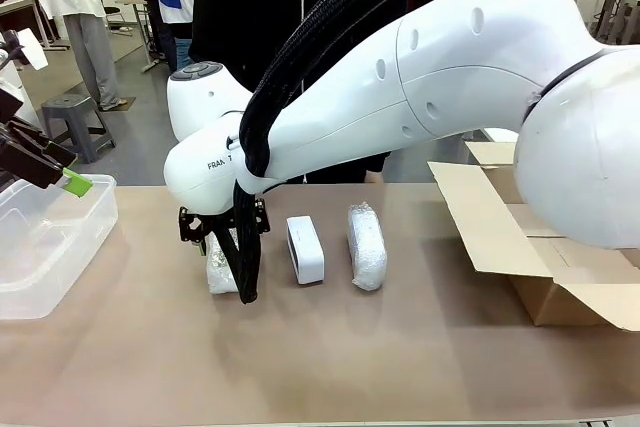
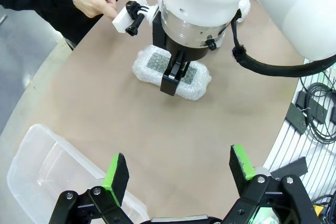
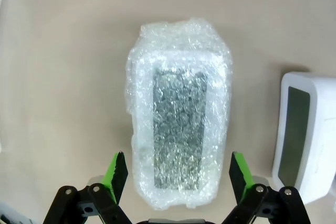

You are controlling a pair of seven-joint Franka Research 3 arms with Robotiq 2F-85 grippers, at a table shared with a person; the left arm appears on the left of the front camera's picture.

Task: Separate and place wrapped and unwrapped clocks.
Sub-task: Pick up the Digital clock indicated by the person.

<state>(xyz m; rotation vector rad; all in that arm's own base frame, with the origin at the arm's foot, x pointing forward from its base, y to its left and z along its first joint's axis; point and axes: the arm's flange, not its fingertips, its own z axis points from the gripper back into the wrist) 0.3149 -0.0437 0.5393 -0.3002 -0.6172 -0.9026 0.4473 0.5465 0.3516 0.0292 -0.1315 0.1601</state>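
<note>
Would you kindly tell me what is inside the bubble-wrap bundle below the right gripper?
Through the bubble-wrap bundle a white rounded-rectangle body with a grey speckled panel shows. The wrap blurs any digits or buttons, and its back is hidden.

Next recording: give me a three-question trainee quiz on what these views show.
1. The right hand, over the bubble-wrapped clock with grey patch, is: A) shut on it B) open, pads either side of it C) shut beside it
2. True or false: the left hand is shut on a clock.
3. How many wrapped clocks lie on the table?
Key: 1 B. 2 False: it is open, by the clear bin. 3 Two: the grey-patched one and another wrapped clock.
</note>
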